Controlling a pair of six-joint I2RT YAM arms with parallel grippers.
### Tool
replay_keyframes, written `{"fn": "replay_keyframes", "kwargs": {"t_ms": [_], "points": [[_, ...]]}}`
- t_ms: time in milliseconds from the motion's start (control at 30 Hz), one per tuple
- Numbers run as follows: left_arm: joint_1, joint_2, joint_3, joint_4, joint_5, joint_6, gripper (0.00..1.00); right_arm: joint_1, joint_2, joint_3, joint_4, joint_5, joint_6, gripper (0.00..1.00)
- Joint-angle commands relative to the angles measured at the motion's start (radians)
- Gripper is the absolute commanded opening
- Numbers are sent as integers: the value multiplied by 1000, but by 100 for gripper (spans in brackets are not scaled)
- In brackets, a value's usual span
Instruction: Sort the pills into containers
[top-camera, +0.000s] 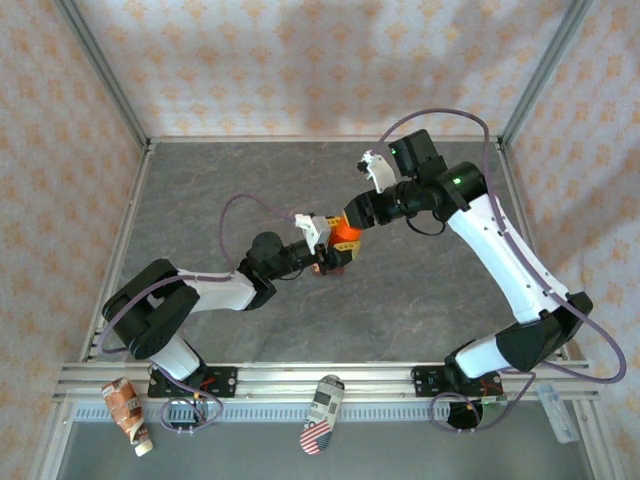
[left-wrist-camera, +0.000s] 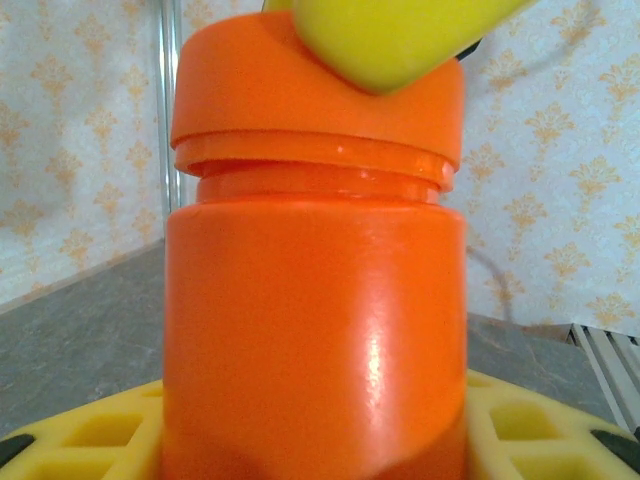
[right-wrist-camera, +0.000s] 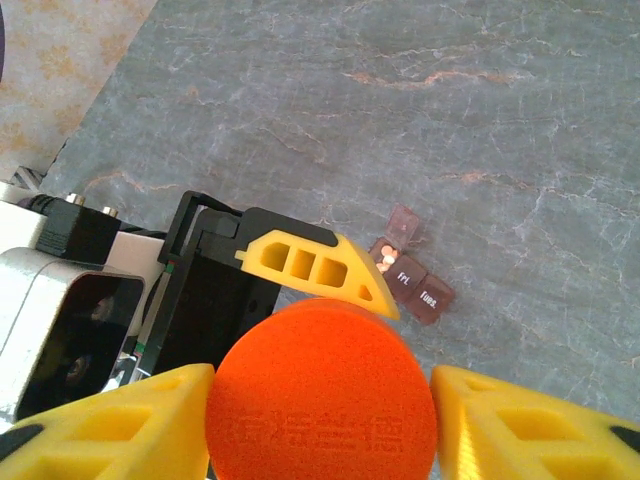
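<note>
Top view: both arms meet over mid-table. The left gripper (top-camera: 331, 248) and right gripper (top-camera: 352, 224) crowd around the orange bottle (top-camera: 346, 232), so little of it is visible between them.

Left gripper: pinching the orange bottle, held upright. In the left wrist view the bottle body takes up the middle of the frame. The yellow left fingers (left-wrist-camera: 80, 440) show at the bottom corners, cut off by the frame edge, and the bottle hides where the pads touch it. From the right wrist, one left finger (right-wrist-camera: 320, 268) lies against the bottle's far side.

Right gripper: pressed onto the cap (right-wrist-camera: 320, 395) from above. The yellow right fingers (right-wrist-camera: 110, 425) flank the cap and appear to touch it on both sides, though the lower part of the contact is cut off by the frame. In the left wrist view one of these fingers (left-wrist-camera: 385, 40) overlaps the cap's top edge. The cap sits slightly askew on the neck. The embossed lettering on top of the cap cannot be read.

Pill box (right-wrist-camera: 412, 282): lies flat on the grey table (right-wrist-camera: 480, 120), just beyond the bottle and partly hidden by the left finger. One flap (right-wrist-camera: 405, 225) stands open. A few small pale pills (right-wrist-camera: 385, 262) sit in that compartment, too small to count. The two closed lids have white lettering that is barely legible. The box's near end is hidden, so its compartments cannot be counted.
</note>
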Motion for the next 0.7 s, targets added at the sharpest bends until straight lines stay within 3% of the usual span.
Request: {"fn": "replay_keyframes", "kwargs": {"t_ms": [0, 167, 467, 667], "points": [[9, -4, 41, 66, 24, -11, 0, 3, 4, 0, -13, 15, 8, 53], [10, -9, 47, 65, 10, -5, 0, 5, 6, -43, 22, 12, 86, 51], [1, -43, 18, 57, -170, 127, 0, 36, 1, -180, 167, 97, 444, 49], [1, -43, 5, 53, -212, 162, 0, 82, -3, -223, 243, 144, 557, 50]]}}
